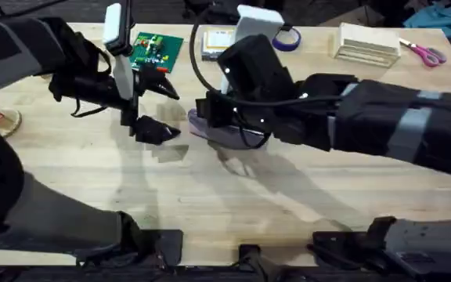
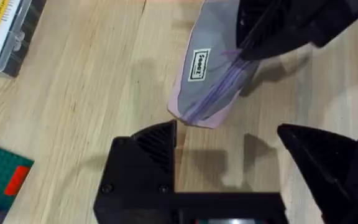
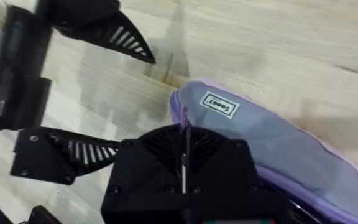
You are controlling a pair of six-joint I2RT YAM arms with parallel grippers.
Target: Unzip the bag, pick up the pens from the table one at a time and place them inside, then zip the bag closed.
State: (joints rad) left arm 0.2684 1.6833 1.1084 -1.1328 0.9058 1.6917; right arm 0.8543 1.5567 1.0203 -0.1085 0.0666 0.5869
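Observation:
The lilac and grey bag [image 1: 233, 135] lies in the middle of the table [image 1: 84, 184], zipper edge up. In the left wrist view the bag [image 2: 207, 81] is just beyond my open fingers. My right gripper [image 1: 210, 117] reaches in from the right and sits on the bag's left end. In the right wrist view that gripper [image 3: 184, 134] is shut on the thin purple zipper pull, with the bag [image 3: 278, 134] stretching away behind it. My left gripper [image 1: 165, 110] hangs open just left of the bag, holding nothing. The pens are out of view.
Along the far edge stand a green board [image 1: 156, 48], a clear box with a yellow label [image 1: 218, 43], a purple tape roll [image 1: 288, 39], a stack of light wooden blocks [image 1: 366, 43] and pink-handled scissors [image 1: 425, 53]. The near table is bare wood.

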